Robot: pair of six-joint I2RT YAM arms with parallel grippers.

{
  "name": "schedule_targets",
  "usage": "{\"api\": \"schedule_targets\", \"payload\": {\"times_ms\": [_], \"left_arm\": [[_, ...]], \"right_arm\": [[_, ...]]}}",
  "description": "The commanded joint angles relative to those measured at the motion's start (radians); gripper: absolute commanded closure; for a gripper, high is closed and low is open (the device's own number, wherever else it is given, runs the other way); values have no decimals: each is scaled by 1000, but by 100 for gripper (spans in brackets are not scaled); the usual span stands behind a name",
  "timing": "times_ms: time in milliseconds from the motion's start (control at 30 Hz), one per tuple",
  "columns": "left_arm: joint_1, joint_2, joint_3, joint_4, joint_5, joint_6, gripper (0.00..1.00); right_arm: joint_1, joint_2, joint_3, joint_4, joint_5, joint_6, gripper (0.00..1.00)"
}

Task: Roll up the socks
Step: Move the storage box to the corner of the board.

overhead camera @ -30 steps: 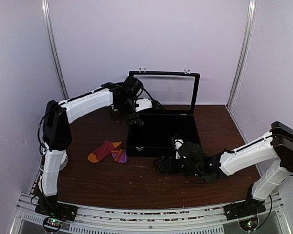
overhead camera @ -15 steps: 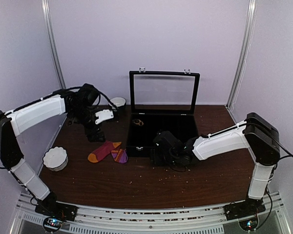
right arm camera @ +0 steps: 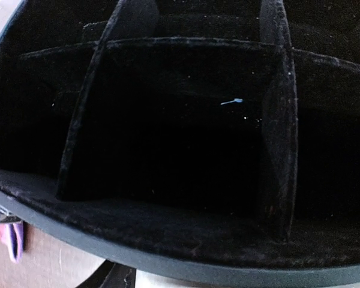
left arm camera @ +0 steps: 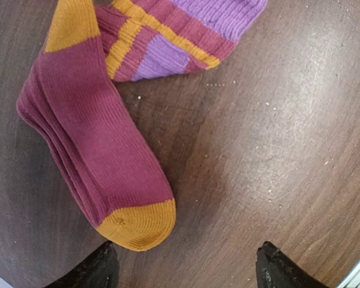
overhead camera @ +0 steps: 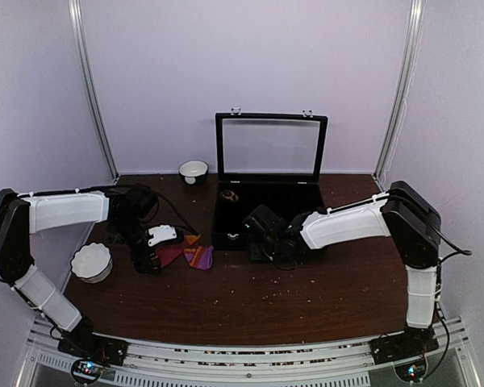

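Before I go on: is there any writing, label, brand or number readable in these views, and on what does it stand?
No readable text in any view.
Magenta sock: orange toe and stripes only, no lettering.
Black box: bare dark dividers, no label.
White bowl by the left arm, white bowl at the back: no marks visible.
Left arm base: small lights only; any print is too small to read.

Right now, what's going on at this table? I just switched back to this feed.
The left gripper hovers open over the magenta-red socks, its fingertips either side of the orange toe. The socks lie flat and unrolled on the table, and nothing is gripped yet. The right gripper is at the front edge of the open black box, facing its dark compartments. Whether its jaws are open cannot be told.
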Motion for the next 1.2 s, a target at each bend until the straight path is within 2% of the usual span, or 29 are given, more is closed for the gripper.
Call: {"api": "schedule_targets", "payload": {"times_ms": [0, 200, 400, 700, 733, 767, 800, 867, 933, 1067, 1167], "left_arm": [[13, -10, -35, 76, -7, -11, 20], [17, 13, -68, 113, 12, -9, 20], [19, 86, -66, 138, 16, -16, 29], [32, 58, -87, 145, 17, -5, 31], [32, 63, -87, 146, 23, -3, 32], [32, 68, -87, 145, 31, -3, 34], [32, 74, -85, 145, 40, -4, 35], [32, 91, -77, 144, 60, -6, 37], [33, 119, -64, 141, 77, -8, 42], [32, 177, -22, 119, 100, -11, 60], [33, 205, 17, 73, 100, -7, 85]], "right_arm": [[-52, 27, 79, 9, 119, 27, 41], [-93, 39, 143, -14, 109, -6, 36], [-134, 120, 296, -64, 39, -10, 32], [-173, 216, 461, -115, -4, -4, 25], [-178, 221, 470, -113, -8, -5, 21], [-184, 226, 478, -114, -9, -10, 4], [-187, 229, 488, -118, -8, -19, 0], [-186, 225, 500, -125, -4, -45, 0], [-176, 190, 469, -111, 2, -74, 0], [-126, 58, 306, -23, 53, -117, 0], [-69, -60, 163, 37, 87, -145, 0]]}}
